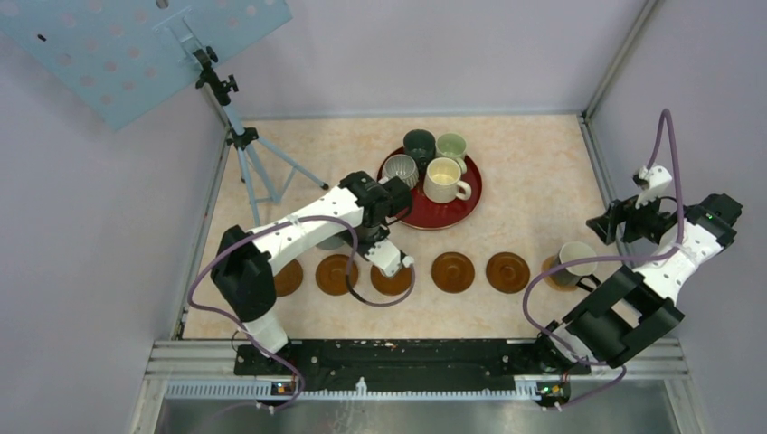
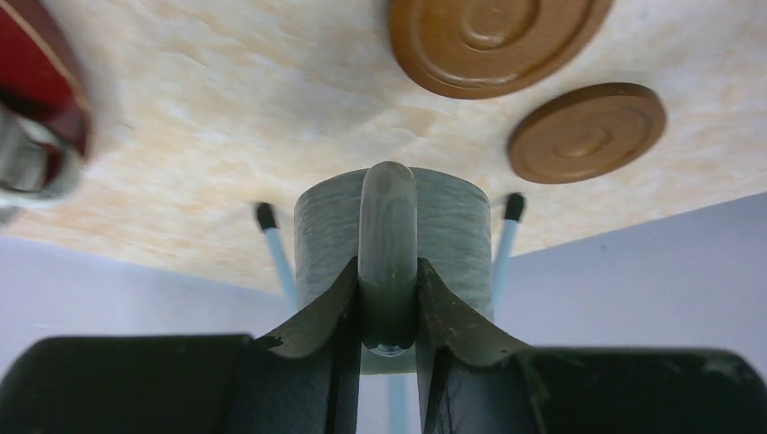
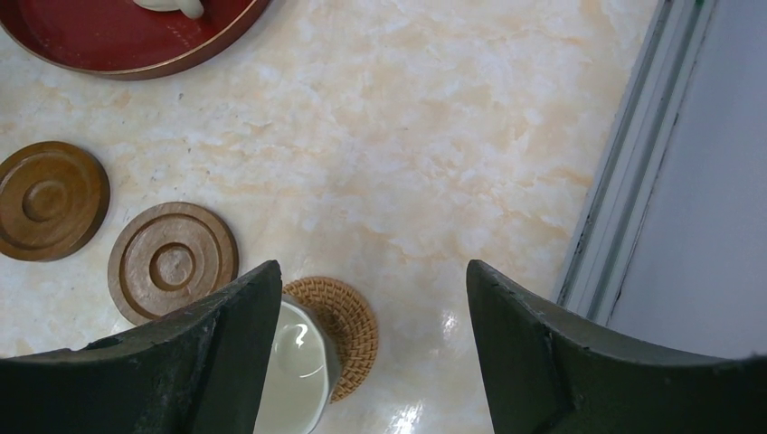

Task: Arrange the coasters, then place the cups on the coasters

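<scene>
Top view: 6 coasters (image 1: 452,271) lie in a row across the near side of the table (image 1: 534,172), so arranging appears complete. 4 cups (image 1: 445,179) stand on the red tray (image 1: 457,212) behind the row. An off-white cup (image 1: 576,257) stands on the rightmost coaster. The left arm (image 1: 307,224) is folded low over the left part of the row, with a grey cup (image 1: 329,242) largely hidden beneath it. The right arm (image 1: 692,244) is bent near the right wall, its tool pointing left, near the off-white cup. Left wrist view: the left gripper (image 2: 389,298) is clamped tight on the handle of the grey cup, which is upright. 2 bare coasters lie beyond it. The cup's base is clear of the table. Right wrist view: the right gripper (image 3: 371,271) stands wide apart and empty above the off-white cup, which sits on a woven coaster (image 3: 348,325). Assessment: cup placement is in hand, with cup 2 of 6 under grip. The next move calls for centring the grey cup over a free coaster, lowering it level, then releasing the handle.
</scene>
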Available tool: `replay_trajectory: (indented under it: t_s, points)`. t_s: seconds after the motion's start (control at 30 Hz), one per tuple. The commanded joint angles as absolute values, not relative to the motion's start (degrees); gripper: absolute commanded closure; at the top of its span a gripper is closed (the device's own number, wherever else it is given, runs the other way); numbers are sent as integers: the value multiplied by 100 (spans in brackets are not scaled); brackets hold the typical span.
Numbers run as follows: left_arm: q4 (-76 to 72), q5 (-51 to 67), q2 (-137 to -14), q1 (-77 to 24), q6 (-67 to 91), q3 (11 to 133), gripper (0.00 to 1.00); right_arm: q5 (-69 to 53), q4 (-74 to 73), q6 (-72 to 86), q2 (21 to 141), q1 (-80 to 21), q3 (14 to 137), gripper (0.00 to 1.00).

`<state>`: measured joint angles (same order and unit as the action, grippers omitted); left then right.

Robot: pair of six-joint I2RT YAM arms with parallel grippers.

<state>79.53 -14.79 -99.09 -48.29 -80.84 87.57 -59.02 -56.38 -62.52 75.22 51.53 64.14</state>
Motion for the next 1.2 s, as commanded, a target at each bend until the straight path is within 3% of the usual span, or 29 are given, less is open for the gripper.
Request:
replay_trajectory:
  t_s: [0.0, 0.37, 1.17]
  points:
    - [8110, -2046, -9297, -4590, -7463, 8280, 100, -6242, -5477, -6224, 7571, 5133, 6515, 26]
    - [8104, -2364, -8613, -3865, -6472, 6967, 100, -6205, -5508, -6246, 7633, 5133, 6566, 26]
    - [7877, -2683, -9121, -3373, -5661, 6287, 100, -6036, -5600, -6392, 7707, 5131, 6611, 26]
